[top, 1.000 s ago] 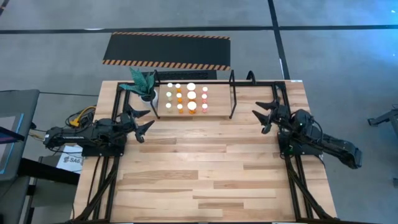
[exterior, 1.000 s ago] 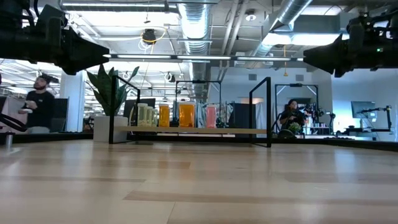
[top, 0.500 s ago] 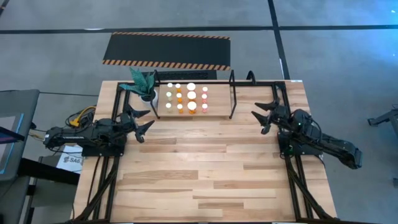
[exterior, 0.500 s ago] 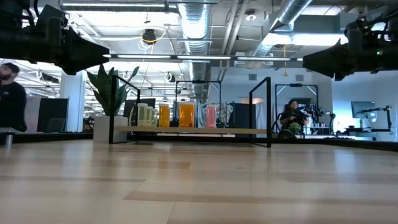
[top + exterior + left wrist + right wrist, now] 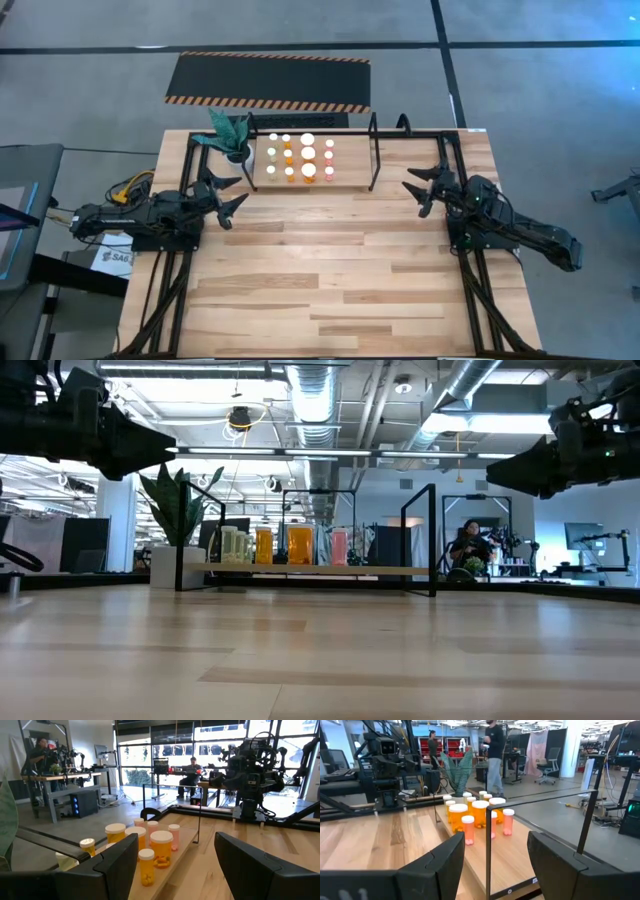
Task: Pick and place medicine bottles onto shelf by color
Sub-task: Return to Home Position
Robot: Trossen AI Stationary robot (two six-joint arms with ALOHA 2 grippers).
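The shelf [image 5: 350, 178], a light wooden board between black hoop uprights, stands at the table's far edge. Several medicine bottles [image 5: 300, 158] with white caps stand upright on its left part. The low view shows yellowish, orange and pink bottles [image 5: 290, 546] side by side. My left gripper [image 5: 242, 191] hovers open at the table's left, level, pointing at the shelf's left end. My right gripper [image 5: 414, 194] hovers open at the right, pointing toward the shelf's right end. Both wrist views show nothing between the fingers: left gripper [image 5: 175, 865], right gripper [image 5: 495, 865].
A green plant in a white pot [image 5: 232, 135] stands just left of the bottles, next to the shelf's left upright. A black hazard-striped mat [image 5: 268, 82] lies on the floor beyond the table. The bare wooden table [image 5: 320, 270] stretches from the shelf to the near edge. People are in the room behind.
My right gripper has tipped a little, so its fingertips sit slightly lower in the low view, and it stays open. A person at the left of the low view has walked out of sight. The bottles and my left gripper have not moved.
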